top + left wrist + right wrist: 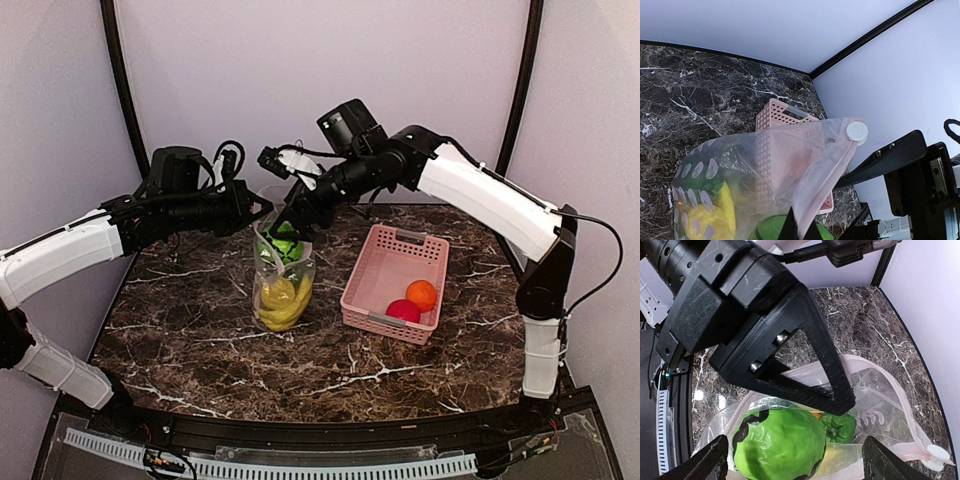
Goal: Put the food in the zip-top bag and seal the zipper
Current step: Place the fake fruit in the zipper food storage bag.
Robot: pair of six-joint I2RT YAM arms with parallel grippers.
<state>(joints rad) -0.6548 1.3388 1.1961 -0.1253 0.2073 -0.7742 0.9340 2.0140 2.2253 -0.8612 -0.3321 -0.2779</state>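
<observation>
The zip-top bag (283, 272) stands upright at the table's middle, mouth open. My left gripper (262, 208) is shut on its rim strip, the zipper (827, 170), which ends in a white slider (857, 131); its fingertips (801, 231) pinch the plastic. My right gripper (291, 226) is open just above the mouth, fingers (715, 460) spread wide (800, 465) and touching nothing. A big round green item (777, 445) and a smaller green pepper lie in the bag over yellow pieces (280, 300). An orange (422, 294) and a red-pink ball (403, 311) lie in the basket.
The pink lattice basket (372, 262) stands right of the bag on the dark marble table (200, 340). White walls with black corner posts close the back and sides. The left gripper's black frame (790, 355) crosses the bag mouth in the right wrist view.
</observation>
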